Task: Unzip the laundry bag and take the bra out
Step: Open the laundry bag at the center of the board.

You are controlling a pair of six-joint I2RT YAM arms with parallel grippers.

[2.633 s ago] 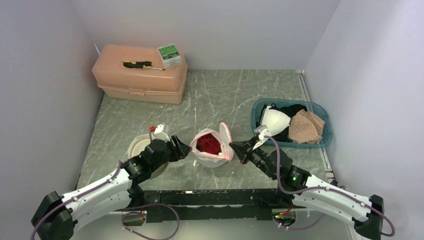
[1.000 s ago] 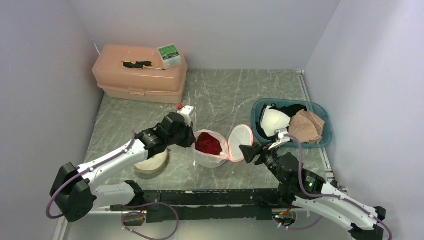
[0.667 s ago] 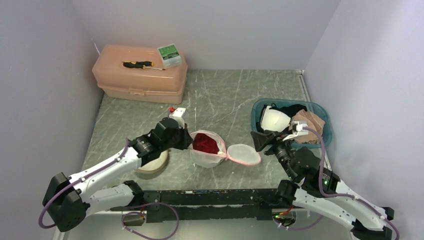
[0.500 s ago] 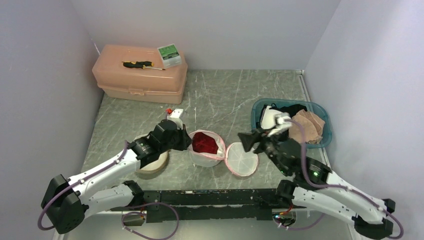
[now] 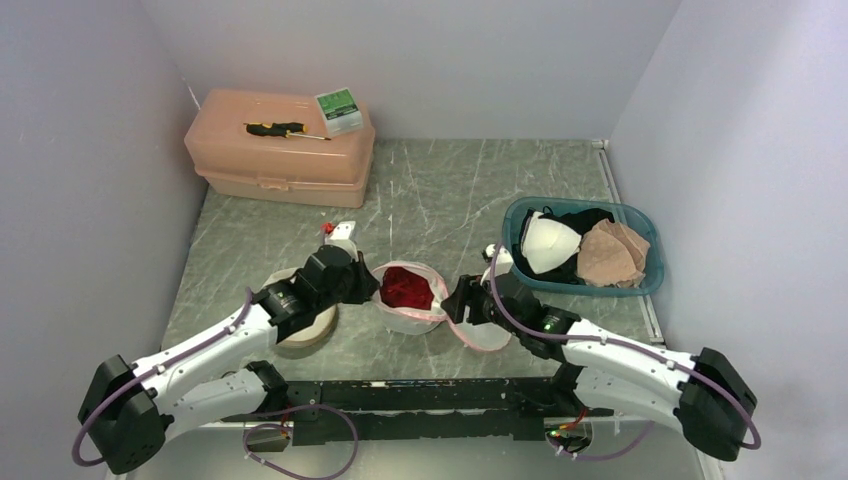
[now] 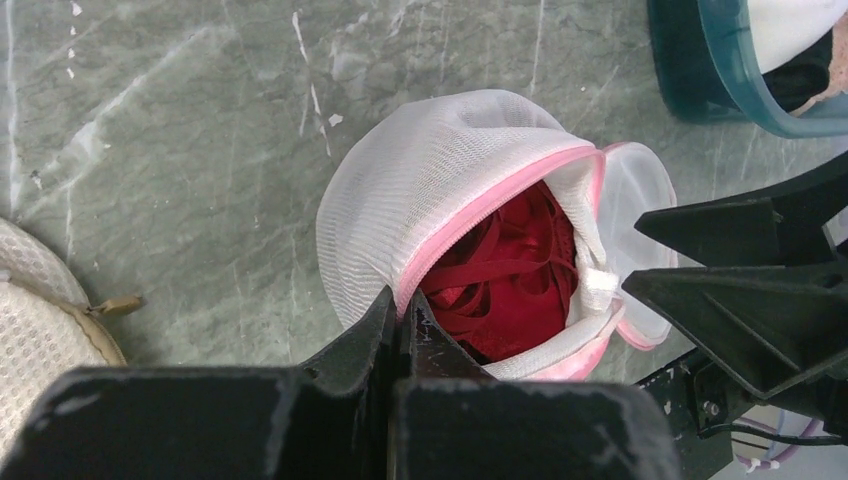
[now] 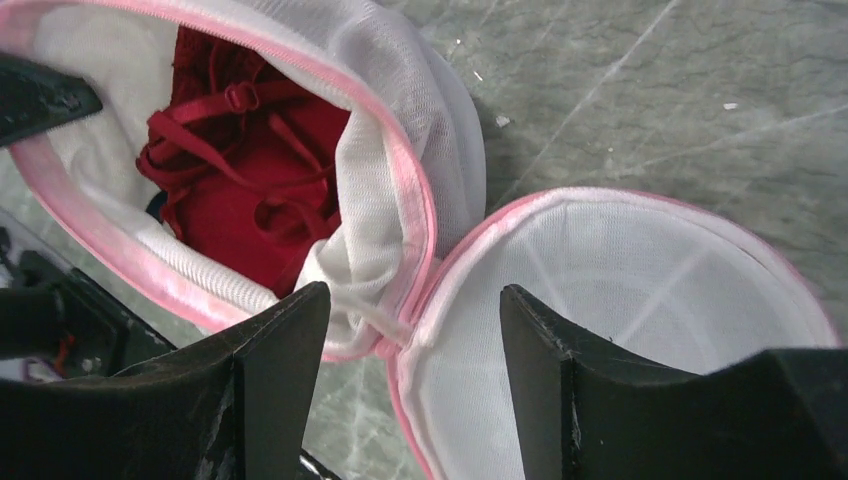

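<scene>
Now the bag is open, but the bra is not yet out.
The left gripper is closed tight on the pink zipper rim of the mesh laundry bag, holding it up above the marble table. The red bra lies crumpled inside, with its straps on top. The right gripper hovers wide open and empty over the hinge between the bag and its round flap (not over the bra itself). The danger, I think, is this: going down here, its fingers could catch mesh, or only one thin strap, and then the whole bag lifts or slips out of the left pinch.
</scene>
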